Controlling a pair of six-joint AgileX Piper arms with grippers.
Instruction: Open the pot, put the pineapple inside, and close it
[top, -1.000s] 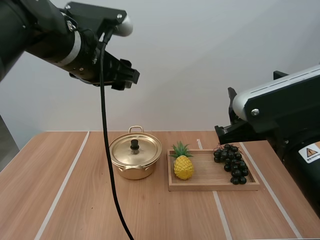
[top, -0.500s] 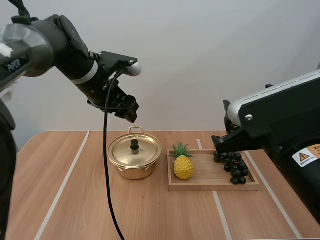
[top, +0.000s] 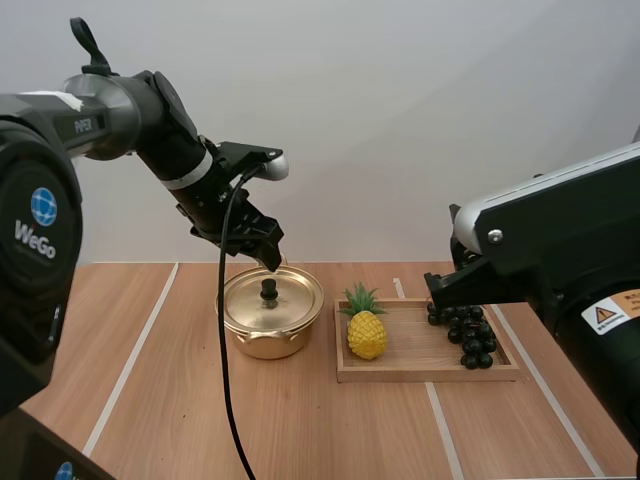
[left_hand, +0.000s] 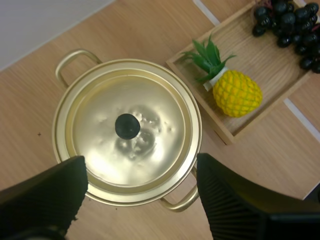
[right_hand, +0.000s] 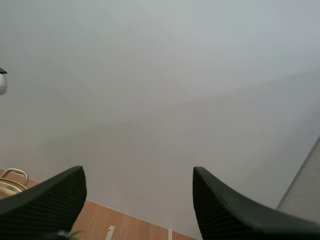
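In the high view, the left tool (top: 257, 243) hangs just above the gold pot (top: 268, 338), over the far side of its lid (top: 285, 303). It is near the black knob (top: 269, 290) but does not touch it. The pot stands on the desk (top: 150, 400) with the lid on. Just beside it lies a wooden tray (top: 420, 372). The pineapple (top: 366, 333) stands in the tray at the end nearest the pot, and a bunch of dark grapes (top: 466, 330) lies at the other end. The right tool (top: 445, 292) is held above the desk by the tray's far edge, high above the grapes.

The left wrist view looks straight down on the lid. That tool's two fingers stand wide apart with nothing between them, and the lid with its knob lies under the gap. The pineapple sits in the tray beside the pot, untouched.

In the right wrist view, the fingers are likewise spread and hold nothing. A pot handle and a strip of desk show beyond them.
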